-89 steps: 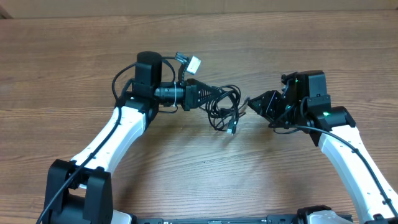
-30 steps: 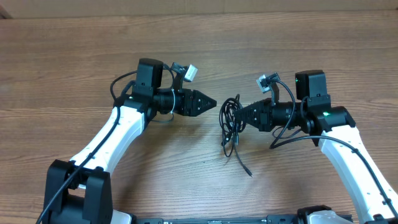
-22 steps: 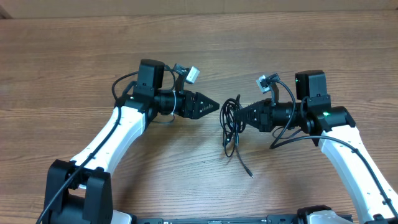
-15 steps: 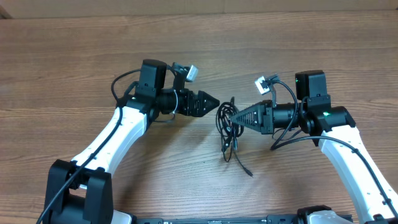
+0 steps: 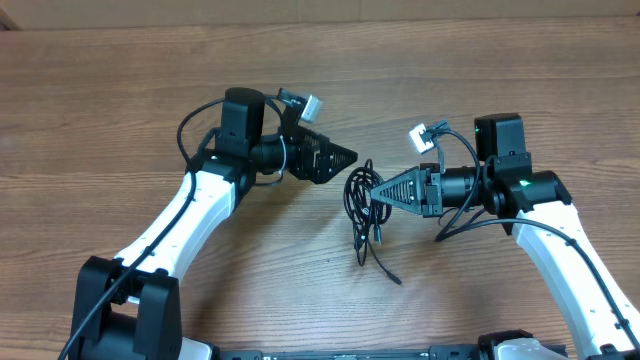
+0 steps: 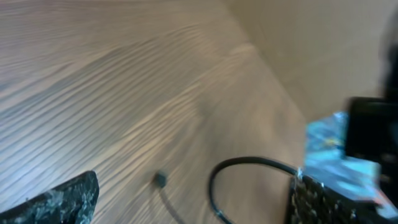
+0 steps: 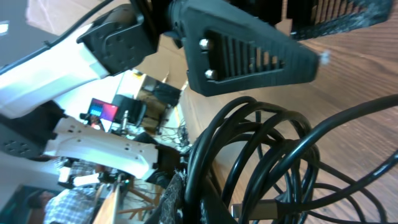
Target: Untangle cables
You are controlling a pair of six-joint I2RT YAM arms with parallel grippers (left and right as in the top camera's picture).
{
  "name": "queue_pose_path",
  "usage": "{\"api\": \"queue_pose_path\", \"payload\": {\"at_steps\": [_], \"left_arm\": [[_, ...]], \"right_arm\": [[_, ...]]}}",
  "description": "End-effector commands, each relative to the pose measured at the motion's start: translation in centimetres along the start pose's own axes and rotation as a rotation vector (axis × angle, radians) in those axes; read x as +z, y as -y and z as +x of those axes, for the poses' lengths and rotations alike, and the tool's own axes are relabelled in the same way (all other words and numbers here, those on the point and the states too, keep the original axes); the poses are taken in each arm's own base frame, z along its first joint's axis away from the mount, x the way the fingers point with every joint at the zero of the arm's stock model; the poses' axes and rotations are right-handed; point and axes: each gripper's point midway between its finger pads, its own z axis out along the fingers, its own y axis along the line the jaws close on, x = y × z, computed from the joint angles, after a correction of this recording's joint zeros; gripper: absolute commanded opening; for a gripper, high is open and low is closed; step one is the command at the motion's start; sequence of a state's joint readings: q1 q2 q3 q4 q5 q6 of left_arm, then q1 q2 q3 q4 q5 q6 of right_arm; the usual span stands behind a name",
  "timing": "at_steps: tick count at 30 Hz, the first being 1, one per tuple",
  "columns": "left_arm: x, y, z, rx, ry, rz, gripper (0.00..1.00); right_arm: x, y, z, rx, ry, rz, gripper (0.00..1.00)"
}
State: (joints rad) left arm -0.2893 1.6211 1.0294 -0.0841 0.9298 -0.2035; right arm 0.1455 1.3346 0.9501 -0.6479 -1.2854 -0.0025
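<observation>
overhead and wrist views of the wooden bench (image 5: 110, 90). we mark the cables (image 5: 358, 200), a small knot of thin black loops near the middle of the bench, between the two arms. the right end effector (image 5: 375, 197) points left, its jaws closed on the right side of the bundle. in its wrist view the loops fill the foreground, close to the lens. from the bundle a few strands run toward the near side, and the longest ends in a small plug (image 5: 398, 281) on the bench. the left end effector (image 5: 350, 157) points right, just left of the bundle and slightly farther away, apart from it. it stands open: its wrist view shows the two fingers (image 6: 59, 200) spread wide. ahead of them is a black loop (image 6: 249, 162), and we cannot tell which cord it belongs to.
</observation>
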Motion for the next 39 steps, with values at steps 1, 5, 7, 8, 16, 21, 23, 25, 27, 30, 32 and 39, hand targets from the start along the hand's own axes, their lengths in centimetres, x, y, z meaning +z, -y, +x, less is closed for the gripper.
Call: {"api": "queue_pose_path", "payload": {"at_steps": [1,5,7,8,16,21,23,25,27,30,32,39], "left_arm": [[-0.6,4.0,-0.6,0.108,-0.004,0.186,1.0],[-0.5,5.0,0.2,0.094,-0.033,0.29,1.0],[-0.6,5.7,0.8,0.078,-0.057,0.367,1.0],[-0.6,6.0,1.2,0.066,-0.071,0.412,1.0],[-1.2,7.2,3.0,-0.012,-0.137,0.629,0.95],[-1.2,7.2,3.0,-0.019,-0.14,0.63,0.8],[-1.2,7.1,3.1,-0.025,-0.141,0.626,0.75],[-1.2,7.1,3.2,-0.027,-0.142,0.625,0.74],[-1.1,7.1,3.3,-0.029,-0.144,0.623,0.71],[-0.9,7.1,3.7,-0.037,-0.152,0.623,0.68],[-0.9,7.0,4.1,-0.049,-0.156,0.623,0.66],[-0.9,6.7,4.9,-0.074,-0.163,0.619,0.54]], "right_arm": [[0.0,-2.2,-0.1,-0.012,-0.012,-0.113,0.04],[0.4,-3.8,0.4,-0.023,-0.038,-0.193,0.04],[0.8,-4.0,0.6,-0.034,-0.05,-0.198,0.04],[1.0,-3.9,0.6,-0.041,-0.053,-0.19,0.04],[1.4,-1.9,0.4,-0.044,-0.046,-0.07,0.04],[1.3,-0.2,0.2,-0.029,-0.034,0.025,0.04],[1.0,1.7,-0.1,0.049,-0.012,0.137,0.04],[0.8,1.9,-0.3,0.059,-0.004,0.146,0.04],[0.8,1.9,-0.3,0.058,-0.003,0.144,0.04],[0.8,1.7,-0.3,0.058,-0.005,0.131,0.04],[0.9,1.1,-0.4,0.041,-0.004,0.095,0.04],[0.9,1.1,-0.8,0.02,0.005,0.101,0.04]]}}
